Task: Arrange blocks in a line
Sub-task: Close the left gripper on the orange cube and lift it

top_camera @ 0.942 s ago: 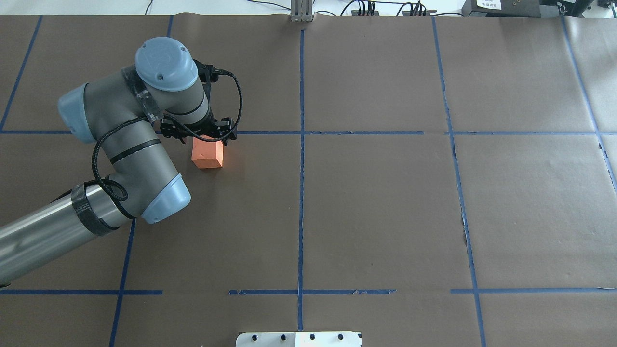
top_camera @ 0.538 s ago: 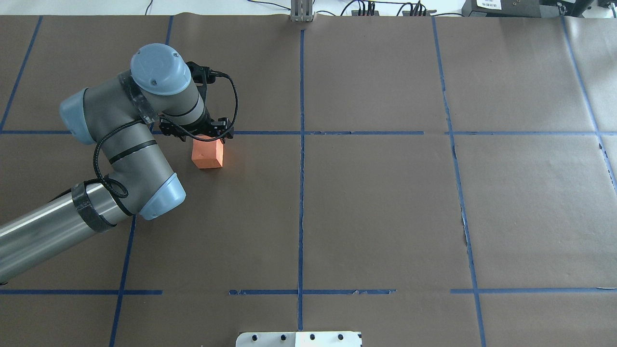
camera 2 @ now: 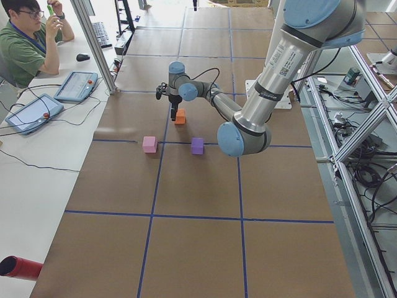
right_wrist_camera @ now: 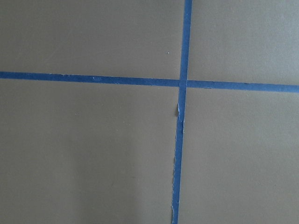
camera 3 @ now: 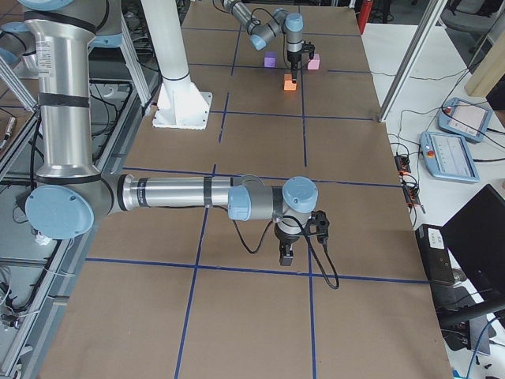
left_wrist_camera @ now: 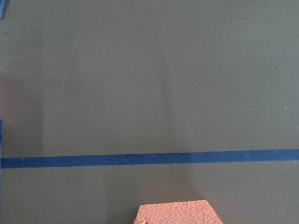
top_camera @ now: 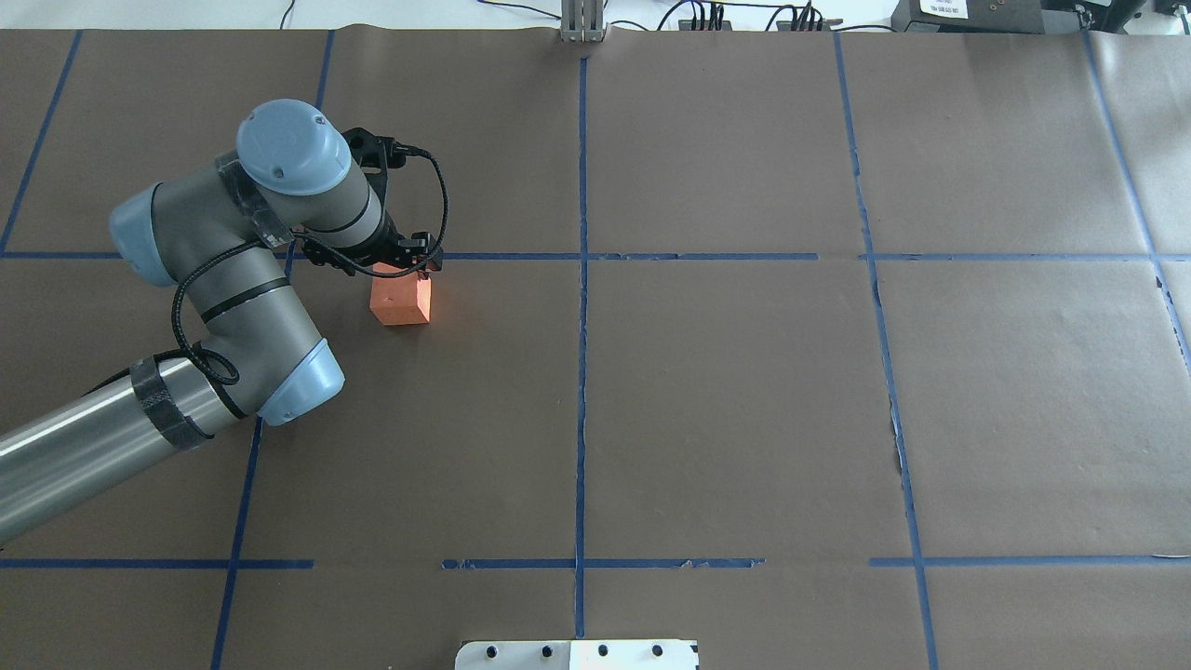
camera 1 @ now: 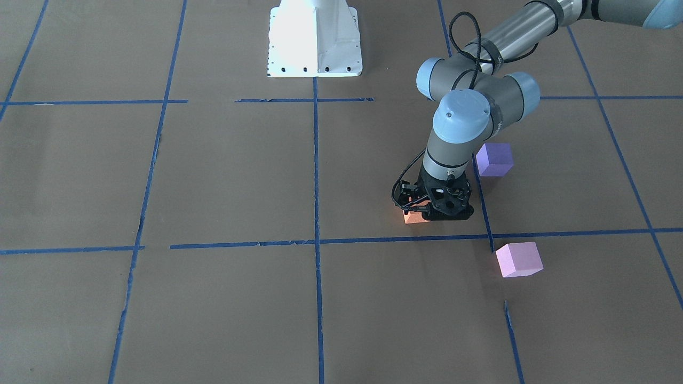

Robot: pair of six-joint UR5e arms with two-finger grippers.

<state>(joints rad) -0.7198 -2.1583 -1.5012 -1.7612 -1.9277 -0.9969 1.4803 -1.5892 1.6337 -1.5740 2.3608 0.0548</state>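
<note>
The orange block (top_camera: 402, 302) sits on the brown paper just robot-side of a blue tape line, and also shows in the front view (camera 1: 413, 216) and at the bottom edge of the left wrist view (left_wrist_camera: 175, 212). My left gripper (top_camera: 402, 268) hangs low right over it, jaws apparently open, hiding most of the block in the front view (camera 1: 438, 212). The violet-purple block (camera 1: 494, 159) and the pale pink block (camera 1: 518, 259) lie apart to the robot's left; the arm hides both in the overhead view. My right gripper (camera 3: 286, 254) hangs over bare paper far away; I cannot tell its state.
The white robot base (camera 1: 315, 40) stands at the table's near-robot edge. An aluminium post (top_camera: 582, 23) and cables line the far edge. An operator (camera 2: 28, 46) and tablets (camera 2: 74, 85) are beside the table.
The left arm's wrist and elbow have shifted to the view's left and the gripper looks lower over the orange block. The block has not moved.
</note>
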